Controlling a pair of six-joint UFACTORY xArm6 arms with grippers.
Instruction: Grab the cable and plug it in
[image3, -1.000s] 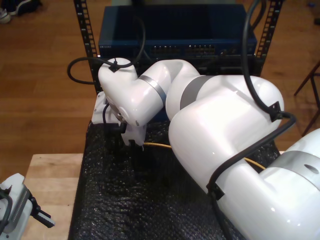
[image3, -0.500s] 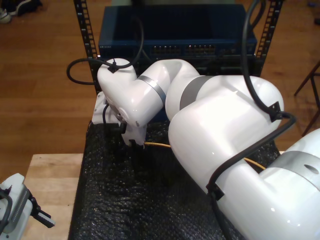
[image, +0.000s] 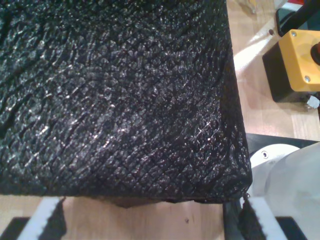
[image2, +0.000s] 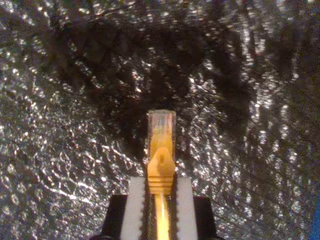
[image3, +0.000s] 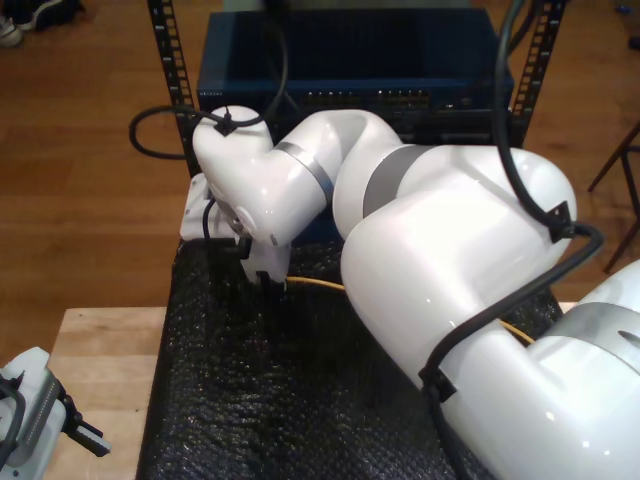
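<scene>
Starting at the exterior view's left: the first end effector sits low over the bare wooden desk, just off the edge of the black bubble-wrap mat. In its own wrist view the end effector is spread wide, with the white pads far apart and nothing between them. Below it is a corner of the mat, and a yellow-topped button box stands on the desk beyond that.

Moving right, the second end effector hangs at the end of the big white arm, pointing down at the back part of the mat. It's clamped on the yellow cable, which trails off toward the exterior view's right and goes under the arm.

The second wrist view has the good angle. The end effector has its pads squeezed right onto the orange boot. The clear plug sticks out past the tips, above the mat; can't tell if it's touching.

Behind all this, a blue network switch sits in a black rack, well apart from the plug.
</scene>
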